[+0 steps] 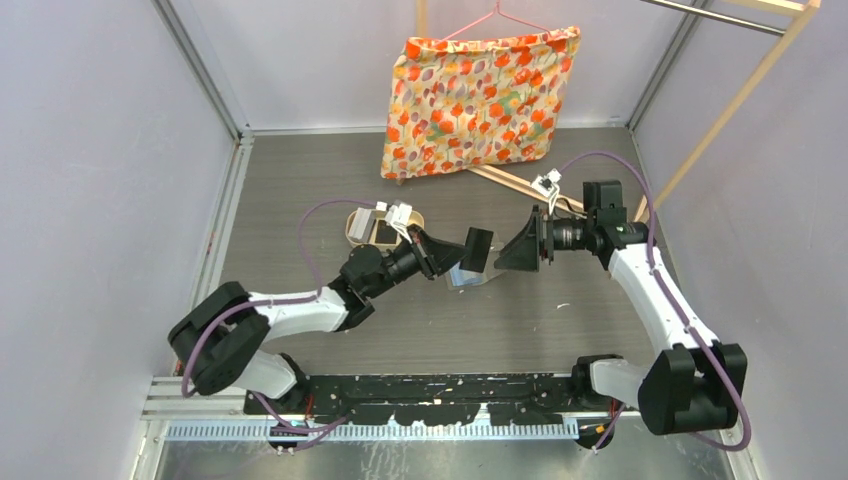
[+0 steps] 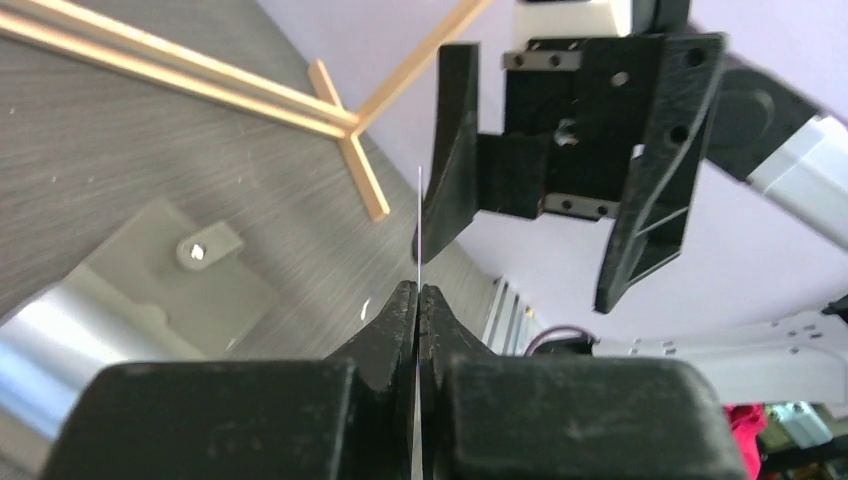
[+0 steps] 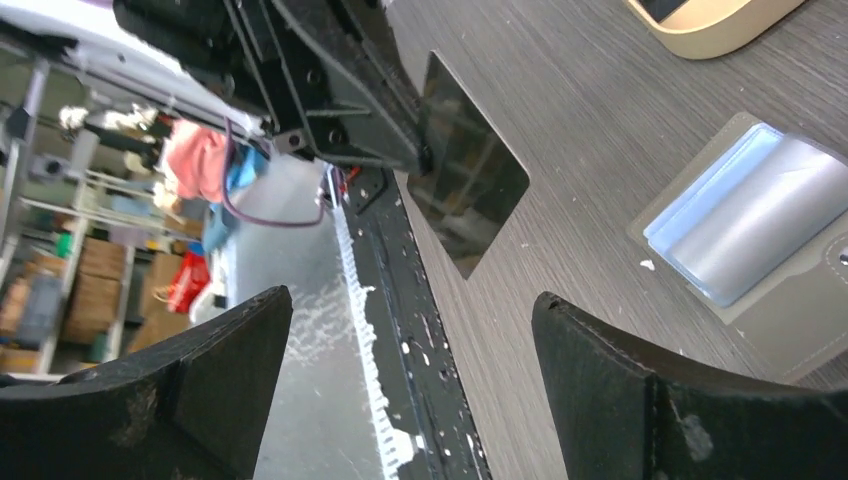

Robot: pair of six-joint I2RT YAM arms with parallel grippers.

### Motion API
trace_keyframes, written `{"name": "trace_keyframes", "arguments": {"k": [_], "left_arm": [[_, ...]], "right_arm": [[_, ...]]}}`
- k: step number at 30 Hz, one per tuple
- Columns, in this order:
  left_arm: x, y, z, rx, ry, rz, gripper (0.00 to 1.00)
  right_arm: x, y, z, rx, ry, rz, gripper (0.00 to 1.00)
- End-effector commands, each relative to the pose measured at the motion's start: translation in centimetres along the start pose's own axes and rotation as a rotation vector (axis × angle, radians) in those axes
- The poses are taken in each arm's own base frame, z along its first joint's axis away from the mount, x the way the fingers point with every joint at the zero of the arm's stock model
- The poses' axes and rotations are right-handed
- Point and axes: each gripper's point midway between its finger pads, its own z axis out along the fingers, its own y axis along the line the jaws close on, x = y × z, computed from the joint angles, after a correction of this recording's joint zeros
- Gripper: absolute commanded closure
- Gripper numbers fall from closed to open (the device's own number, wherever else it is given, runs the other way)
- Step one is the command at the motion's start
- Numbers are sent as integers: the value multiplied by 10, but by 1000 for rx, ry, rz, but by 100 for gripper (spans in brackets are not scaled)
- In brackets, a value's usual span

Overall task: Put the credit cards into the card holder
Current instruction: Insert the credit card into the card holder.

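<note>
Grey wood-grain tabletop (image 1: 450, 330): L pincer (image 2: 417, 295) clamped on black card (image 1: 478, 250) near card holder (image 3: 740, 230); R pincer (image 1: 522, 243) wide open, empty.

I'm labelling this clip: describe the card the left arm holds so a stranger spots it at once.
From the orange floral cloth at the back of the grey wood-grain table, come forward to mid-table. There the left gripper pinches a thin black plastic card on edge in the air. Unlike the grey card holder lying open below, it is black and off the table.
</note>
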Motion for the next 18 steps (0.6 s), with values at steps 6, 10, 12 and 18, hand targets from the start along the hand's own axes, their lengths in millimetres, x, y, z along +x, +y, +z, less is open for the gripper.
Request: {"name": "trace_keyframes", "arguments": {"k": [6, 10, 12, 18], "left_arm": [[-49, -32, 28, 155, -249, -93, 100], [-48, -32, 32, 173, -261, -129, 100], [-48, -34, 33, 184, -263, -144, 100], [-49, -39, 33, 207, -266, -160, 100]], "right_arm": [[-47, -8, 6, -11, -99, 174, 20], [-53, -10, 8, -14, -129, 200, 34], [-54, -12, 8, -13, -131, 215, 42], [-55, -17, 10, -8, -130, 237, 50]]}}
